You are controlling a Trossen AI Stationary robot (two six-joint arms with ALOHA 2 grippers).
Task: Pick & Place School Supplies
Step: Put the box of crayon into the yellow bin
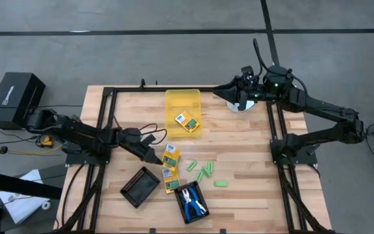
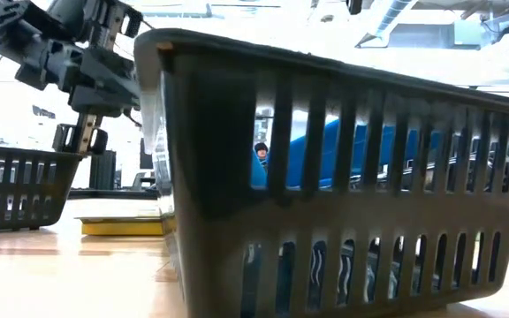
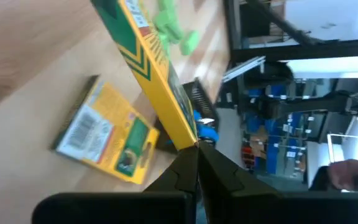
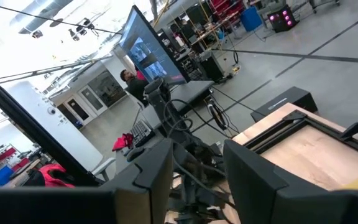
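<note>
My left gripper (image 1: 153, 156) is at the table's middle left, shut on a yellow-orange printed box (image 1: 170, 155). A second box (image 1: 169, 180) lies flat on the wood just nearer, and a third (image 1: 187, 122) lies in the translucent yellow bin (image 1: 182, 99). Several light-green sticks (image 1: 203, 171) lie scattered to the right of the boxes. The blue-handled scissor-like tools (image 1: 191, 203) lie in a black tray (image 1: 182, 192) at the near edge. My right gripper (image 4: 197, 180) is open and raised over the far edge, just right of the middle, with nothing between its fingers. My left gripper pinches the box by its near end (image 3: 188, 135) between its two fingers, which close on the box's two broad faces. The fingers come from the table's left, slanting slightly down. The box sticks out beyond the fingertips, roughly flat but tilted, above the flat-lying box (image 3: 107, 134).
An empty black tray (image 1: 139, 186) sits at the near left. A black metal frame (image 1: 102, 110) runs along the table's edges. A black case (image 1: 15, 97) stands off the table at the left. In the low view the tray's slotted wall (image 2: 343, 221) fills the foreground.
</note>
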